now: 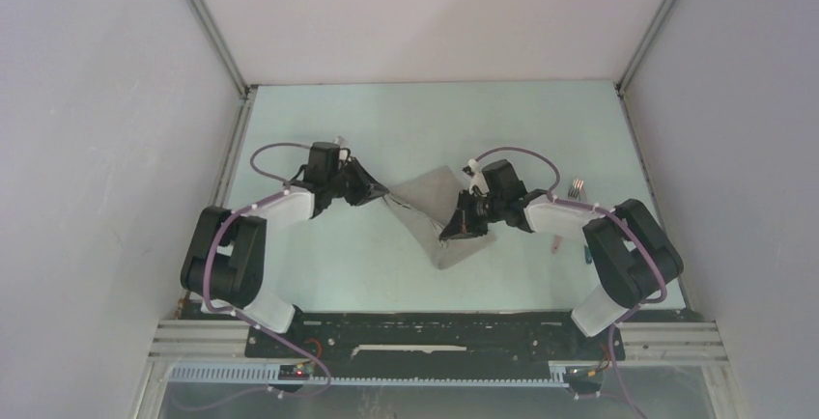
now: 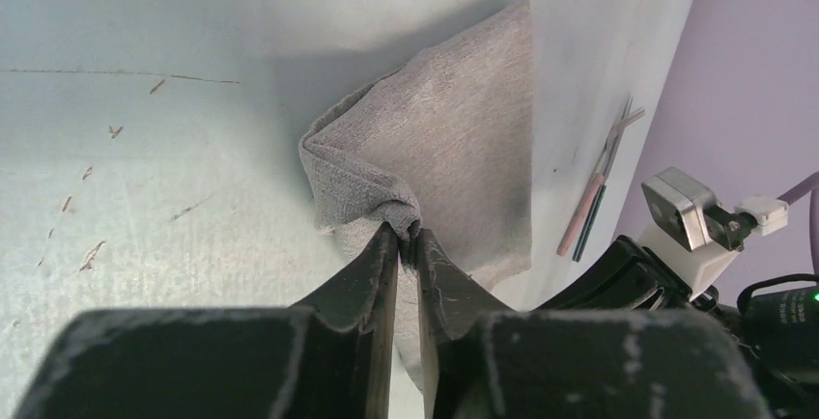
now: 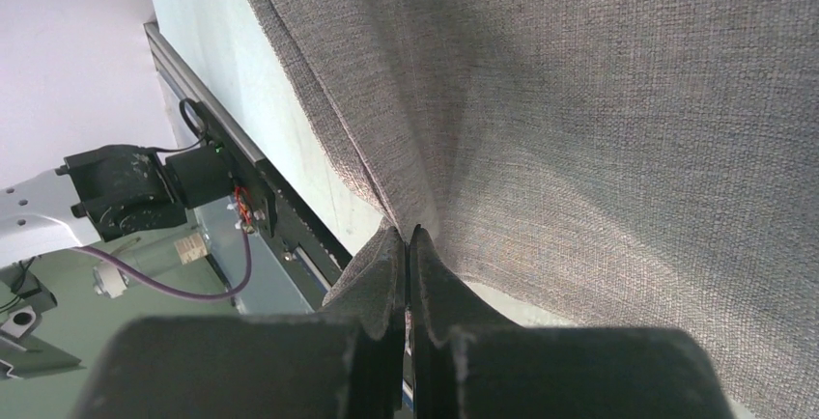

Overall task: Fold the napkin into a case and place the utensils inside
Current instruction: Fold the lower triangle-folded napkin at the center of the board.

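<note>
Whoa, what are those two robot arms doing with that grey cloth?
They are folding a napkin. The left gripper pinches one bunched corner and the right gripper pinches another edge, lifting the cloth partly off the table. It is not a case yet. The utensils lie untouched on the table, off to the right.

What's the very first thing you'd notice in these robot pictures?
Two black grippers are pinching one grey napkin in the middle of the pale green table. The left gripper holds its left corner and the right gripper holds its right side. The utensils lie off to the right, beside the right arm.
</note>
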Motion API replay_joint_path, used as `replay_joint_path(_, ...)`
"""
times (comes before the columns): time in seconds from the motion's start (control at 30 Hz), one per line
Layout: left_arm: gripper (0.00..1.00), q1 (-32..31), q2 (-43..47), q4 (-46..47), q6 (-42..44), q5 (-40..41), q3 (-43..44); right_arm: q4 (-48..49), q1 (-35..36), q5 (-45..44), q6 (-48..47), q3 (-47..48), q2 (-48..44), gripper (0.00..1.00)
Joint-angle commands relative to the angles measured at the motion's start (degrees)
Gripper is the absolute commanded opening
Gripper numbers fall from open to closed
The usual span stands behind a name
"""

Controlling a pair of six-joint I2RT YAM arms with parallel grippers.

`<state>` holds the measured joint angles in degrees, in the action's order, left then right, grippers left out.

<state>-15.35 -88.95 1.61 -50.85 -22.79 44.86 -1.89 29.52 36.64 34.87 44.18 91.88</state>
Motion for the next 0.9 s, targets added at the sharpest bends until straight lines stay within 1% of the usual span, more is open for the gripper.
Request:
replay_joint_path(0.0, 0.15, -0.6, -0.9, -1.0, 1.3, 1.0, 2.6, 0.8, -0.4, 1.1, -1.1, -0.3, -2.2, 0.00)
replay_joint_path(0.1, 0.15, -1.3, -1.6, -1.2, 1.4, 1.3, 4.2, 1.3, -0.6, 1.0, -0.9, -1.1, -2.3, 0.00)
replay_joint_path(0.4, 0.15, -4.5, -7.0, -6.2, 3.0, 1.6, 11.2, 1.4, -1.0, 0.5, -0.7, -3.0, -1.5, 0.00)
replay_joint_path(0.53, 0.15, -5.7, -9.2, -7.5, 3.5, 1.9, 13.5, 3.1, -1.1, 0.0, -0.6, -3.9, -1.4, 0.00)
replay_joint_path(0.87, 0.15, -7.2, -12.9, -10.7, 5.2, 2.5, 18.8, 3.2, -1.2, -0.9, -0.8, -5.2, -0.9, 0.00)
